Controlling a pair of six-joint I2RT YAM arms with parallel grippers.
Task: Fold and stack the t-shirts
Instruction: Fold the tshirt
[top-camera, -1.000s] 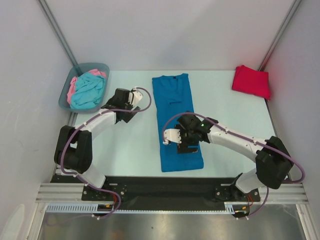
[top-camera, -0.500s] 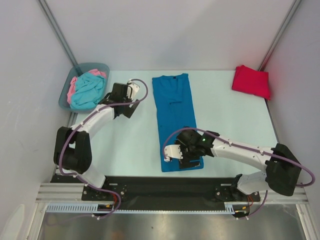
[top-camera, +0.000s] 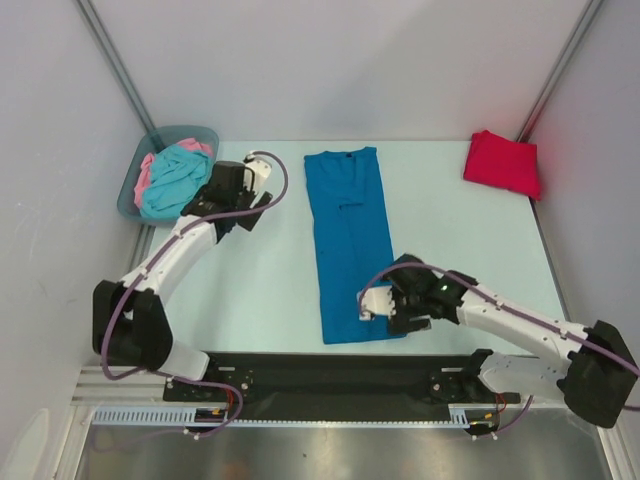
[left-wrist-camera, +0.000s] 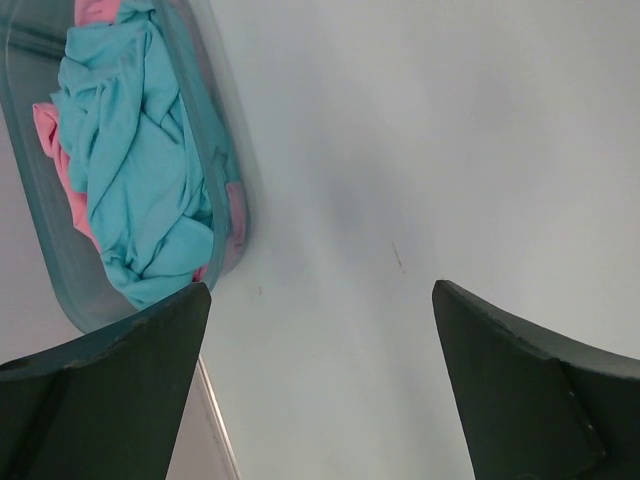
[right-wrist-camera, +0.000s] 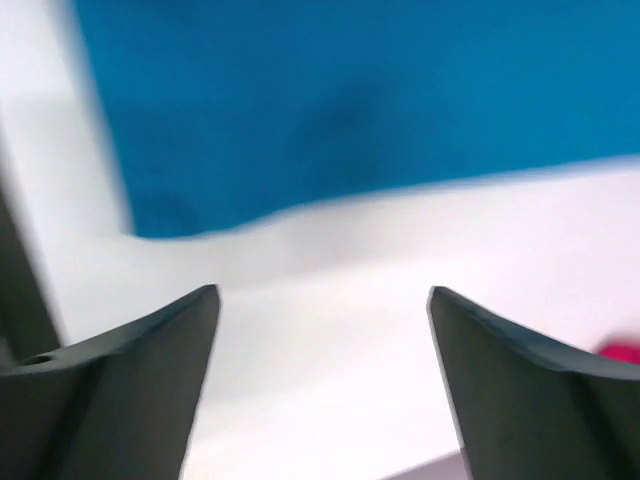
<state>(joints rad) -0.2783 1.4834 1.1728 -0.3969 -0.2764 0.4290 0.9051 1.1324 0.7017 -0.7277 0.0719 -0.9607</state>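
A deep blue t-shirt (top-camera: 350, 240), folded lengthwise into a long narrow strip, lies flat in the middle of the pale desk (top-camera: 450, 230), its collar at the far end. Everything else sits around it.

Far to its right, by the desk's back corner, lies a bright red t-shirt (top-camera: 502, 163), folded into a compact square and well apart from the blue one. Far to its left, at the opposite back corner, a grey-blue plastic bin (top-camera: 128, 195) holds a crumpled turquoise t-shirt (top-camera: 175, 180) on top of a pink t-shirt (top-camera: 146, 172), of which only the edges show.

The left arm (top-camera: 180, 250) reaches between the bin and the blue t-shirt's collar end, nearer the bin. The left jaws stand spread as wide as they go and hold nothing. In the left wrist view only bare desk lies between them, with the bin just beyond and to one side.

The right arm (top-camera: 510, 315) lies low across the desk at the blue t-shirt's near right corner. The right jaws are wide apart and empty. The right wrist view is blurred, but it shows the shirt's blue edge just beyond the jaw tips and pale desk in the gap. Whether a tip touches the cloth I cannot tell.
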